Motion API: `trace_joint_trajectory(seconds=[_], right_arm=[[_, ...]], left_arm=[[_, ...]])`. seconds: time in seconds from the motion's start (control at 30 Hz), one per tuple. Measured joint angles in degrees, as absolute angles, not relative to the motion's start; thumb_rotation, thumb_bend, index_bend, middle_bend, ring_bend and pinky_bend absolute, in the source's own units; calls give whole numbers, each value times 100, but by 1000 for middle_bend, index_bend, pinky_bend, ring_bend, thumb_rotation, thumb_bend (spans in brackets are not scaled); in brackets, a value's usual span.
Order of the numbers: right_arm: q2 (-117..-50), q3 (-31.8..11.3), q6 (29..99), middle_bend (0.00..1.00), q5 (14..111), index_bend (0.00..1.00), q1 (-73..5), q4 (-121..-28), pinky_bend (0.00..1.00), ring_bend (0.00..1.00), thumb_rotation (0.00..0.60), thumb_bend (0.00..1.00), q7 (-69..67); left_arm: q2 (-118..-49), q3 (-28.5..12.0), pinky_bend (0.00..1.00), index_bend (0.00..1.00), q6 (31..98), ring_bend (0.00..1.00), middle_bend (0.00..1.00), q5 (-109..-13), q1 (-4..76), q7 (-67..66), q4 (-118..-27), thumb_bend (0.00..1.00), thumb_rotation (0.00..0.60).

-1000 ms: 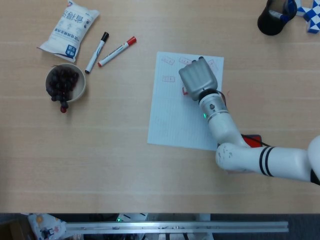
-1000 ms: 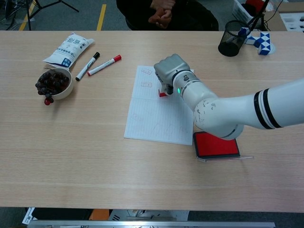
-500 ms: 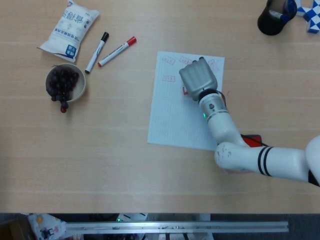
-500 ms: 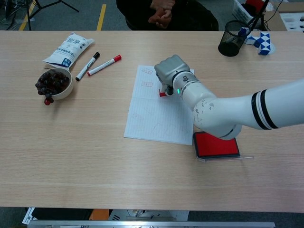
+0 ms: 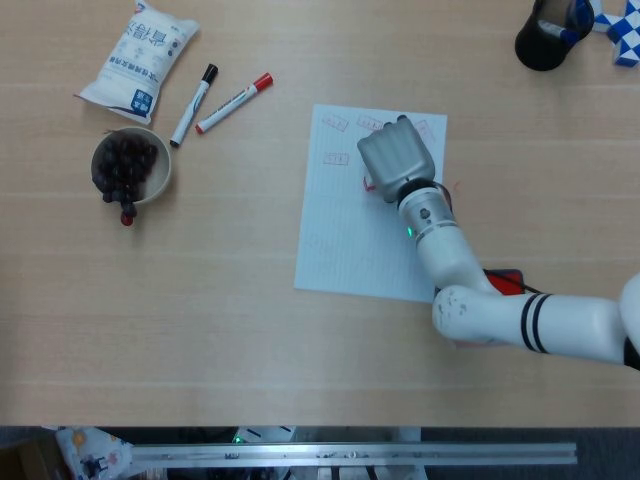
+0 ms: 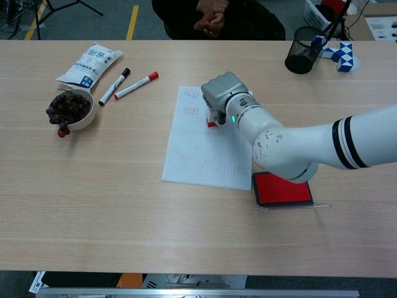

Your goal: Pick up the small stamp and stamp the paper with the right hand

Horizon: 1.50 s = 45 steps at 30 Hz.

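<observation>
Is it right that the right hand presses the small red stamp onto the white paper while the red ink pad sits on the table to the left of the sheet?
Not quite. The chest view shows the red ink pad by the white paper's lower right corner. The right hand does hold the small red stamp on the sheet.

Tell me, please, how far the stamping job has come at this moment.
Done: the right hand has picked up the stamp, and the paper already carries several red marks near its top. In hand: the stamp's red base sits on the paper under the closed fingers, so a press looks under way. Left: lift it to show the new mark.
</observation>
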State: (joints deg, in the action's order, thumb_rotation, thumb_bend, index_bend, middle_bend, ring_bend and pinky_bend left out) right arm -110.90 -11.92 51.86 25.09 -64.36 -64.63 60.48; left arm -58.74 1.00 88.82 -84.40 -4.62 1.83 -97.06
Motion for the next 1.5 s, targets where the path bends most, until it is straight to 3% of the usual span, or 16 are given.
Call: trace_joint_trajectory(seconds=[0.37, 0.7, 1.0, 1.5], right_arm=[[-9920, -1144, 5594, 548, 2813, 752, -6093, -8109, 344, 393, 600, 431, 5763], [-8606, -544, 5826, 547, 3342, 752, -5474, -9284, 344, 393, 600, 428, 5252], [-8460, -51, 5646, 528, 3742, 752, -5060, -9009, 344, 393, 600, 421, 4714], [-8923, 164, 5294, 461, 4115, 669, -4753, -8068, 318, 365, 600, 411, 4282]], left_arm=[[-5880, 119, 98, 84, 8901, 177, 106, -8527, -461, 154, -9747, 175, 600], [-5899, 141, 98, 84, 8798, 177, 107, -8544, -410, 56, -9802, 175, 600], [-5931, 164, 98, 84, 8703, 177, 106, -8569, -353, -61, -9873, 175, 600], [-5922, 164, 98, 84, 8677, 177, 106, -8539, -328, -132, -9947, 175, 600]])
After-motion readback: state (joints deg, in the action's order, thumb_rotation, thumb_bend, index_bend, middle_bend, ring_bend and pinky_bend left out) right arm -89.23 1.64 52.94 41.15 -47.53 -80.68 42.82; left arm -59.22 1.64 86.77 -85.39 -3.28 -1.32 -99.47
